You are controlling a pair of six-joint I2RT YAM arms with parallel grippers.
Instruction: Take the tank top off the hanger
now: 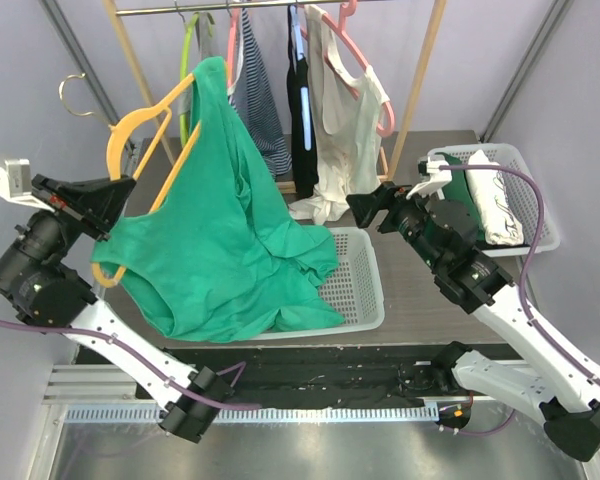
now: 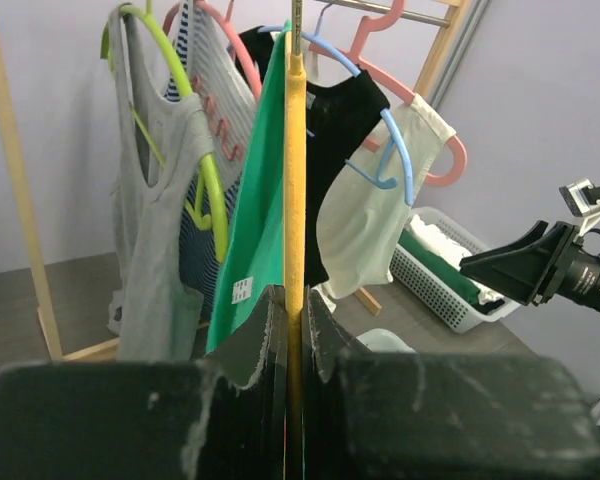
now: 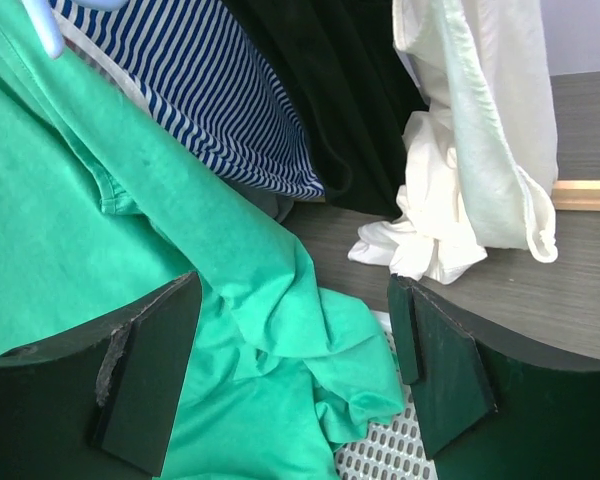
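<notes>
Shows in left wrist view: left tool (image 2: 295,330) clamped narrow on yellow hanger (image 2: 294,180), edge-on. Shows in top view: green tank top (image 1: 220,240) on that hanger, hem sagging into white basket (image 1: 365,290). Holds right tool (image 3: 295,370) wide, empty, beside green fabric. Counts: two tools, two baskets, four garments on rail (image 1: 150,10). Dark wood-grain tabletop (image 1: 430,290); pale lilac walls.

Two arms: left arm (image 1: 100,320), right arm (image 1: 520,320). Two baskets: middle basket (image 1: 365,290), right basket (image 1: 540,205). One rack (image 1: 422,70). Five hangers: orange hanger (image 1: 145,110), four on rack. Five tops (image 1: 220,230). Folded clothes (image 1: 495,200) in right basket: perhaps two.
</notes>
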